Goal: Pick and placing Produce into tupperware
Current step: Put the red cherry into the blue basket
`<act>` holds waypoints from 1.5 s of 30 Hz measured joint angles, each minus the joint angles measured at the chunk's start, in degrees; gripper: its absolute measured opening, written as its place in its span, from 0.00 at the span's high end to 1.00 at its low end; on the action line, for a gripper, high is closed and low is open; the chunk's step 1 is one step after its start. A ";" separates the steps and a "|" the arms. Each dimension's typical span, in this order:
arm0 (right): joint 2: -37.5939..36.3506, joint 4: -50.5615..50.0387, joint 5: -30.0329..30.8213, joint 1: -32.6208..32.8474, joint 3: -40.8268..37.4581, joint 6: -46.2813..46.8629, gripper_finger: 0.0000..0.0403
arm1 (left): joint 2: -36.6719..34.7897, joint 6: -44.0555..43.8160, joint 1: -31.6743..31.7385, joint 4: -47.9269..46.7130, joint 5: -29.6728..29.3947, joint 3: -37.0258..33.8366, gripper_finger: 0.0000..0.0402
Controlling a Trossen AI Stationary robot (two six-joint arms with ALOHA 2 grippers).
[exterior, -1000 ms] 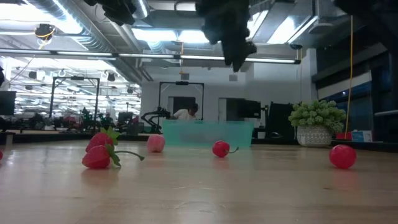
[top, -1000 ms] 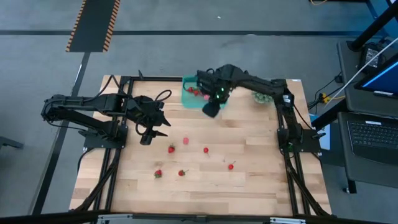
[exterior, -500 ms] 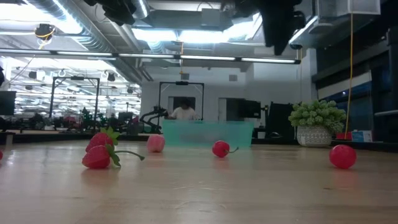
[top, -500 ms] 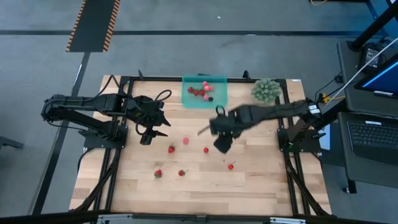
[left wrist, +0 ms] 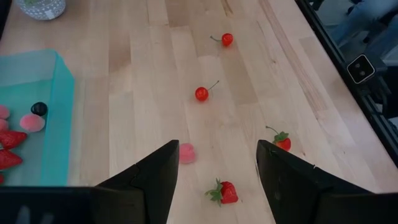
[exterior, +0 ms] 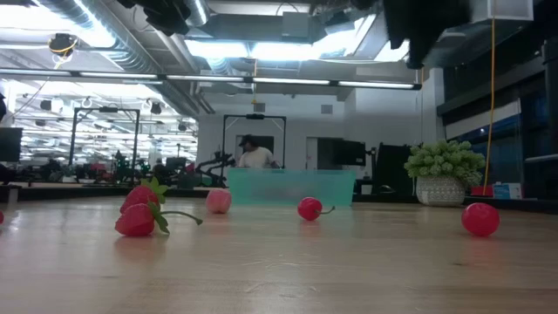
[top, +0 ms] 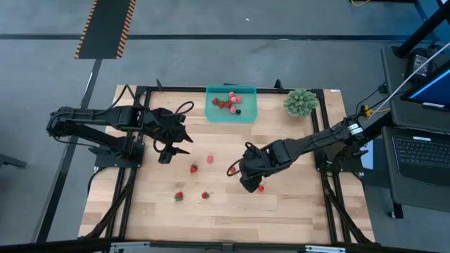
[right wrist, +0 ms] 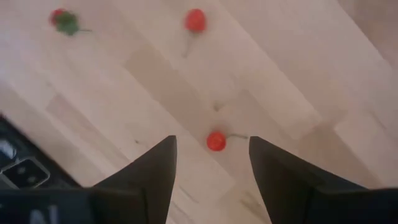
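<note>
Right gripper (right wrist: 211, 163) spread, empty, hanging over mid-table; red cherry (right wrist: 216, 141) on the wood straight ahead between the fingertips, not touched. Second cherry (right wrist: 194, 20) farther ahead, strawberry with green top (right wrist: 64, 21) off to one side. Tupperware (top: 230, 105) well apart at the far table edge, several berries inside. Left gripper (left wrist: 217, 165) spread, empty, parked at the left side; pink piece (left wrist: 186, 152) and strawberry (left wrist: 225, 191) just ahead of it.

Six loose produce pieces (top: 194, 168) on the table, one tupperware (top: 247, 112), one green plant ball (top: 300, 102).
</note>
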 joint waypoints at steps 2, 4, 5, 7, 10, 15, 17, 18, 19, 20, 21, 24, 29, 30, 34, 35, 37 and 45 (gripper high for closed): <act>0.23 -1.82 0.06 0.85 0.00 3.23 0.49 | -0.02 0.02 0.00 -0.02 0.00 0.02 0.48; 0.63 -2.38 0.01 1.83 -0.01 5.96 0.46 | -0.01 0.02 0.00 0.00 0.00 0.02 0.48; 0.96 -2.85 0.02 2.25 -0.01 7.05 0.45 | -0.02 0.02 0.00 0.00 0.00 0.01 0.48; 1.62 -2.86 0.03 3.15 -0.01 8.98 0.41 | 0.00 0.02 0.00 -0.02 0.00 0.01 0.48; 3.62 -2.85 -0.01 4.29 0.00 13.74 0.34 | 0.00 0.02 0.00 -0.02 0.00 0.01 0.48; 7.54 -2.43 0.61 5.78 0.02 22.71 0.28 | 0.00 -0.02 0.00 0.02 0.00 0.00 0.48; 9.48 -2.57 0.53 6.02 -0.02 25.55 0.27 | -0.02 -0.02 0.00 0.02 0.00 0.00 0.48; 10.21 -2.53 0.53 6.11 -0.02 26.68 0.27 | -0.01 -0.02 0.00 0.00 0.00 0.01 0.48; 10.80 -2.44 0.47 6.14 -0.02 27.49 0.27 | 0.00 -0.03 0.00 0.00 0.00 0.02 0.48; 11.38 -2.34 0.03 6.15 0.00 28.77 0.27 | -0.01 -0.04 0.00 0.00 0.00 0.01 0.48; 12.00 -2.32 -0.57 6.11 -0.01 29.82 0.27 | 0.00 -0.04 0.00 0.00 0.00 0.00 0.48; 13.14 -1.95 -0.98 6.11 -0.02 32.10 0.27 | -0.02 -0.07 0.00 0.00 0.00 0.02 0.48; 14.76 -2.35 -0.94 6.33 -0.01 34.12 0.27 | -0.01 -0.07 0.00 0.00 0.00 0.00 0.48; 15.09 -2.68 -0.69 6.47 -0.02 34.11 0.27 | 0.00 -0.09 0.00 0.00 0.00 0.01 0.48; 15.60 -6.33 1.52 7.35 0.00 34.78 0.27 | -0.02 -0.09 0.00 0.00 0.00 0.00 0.48; 15.61 -7.16 1.72 7.55 0.00 35.79 0.27 | -0.01 -0.09 0.00 0.00 0.00 0.01 0.48; 15.43 -8.90 1.87 7.97 0.00 36.09 0.27 | 0.00 -0.60 0.00 0.00 0.02 0.01 0.48; 15.05 -10.04 0.41 7.18 -0.40 32.57 0.27 | -0.01 -2.12 0.00 0.00 0.33 0.00 0.48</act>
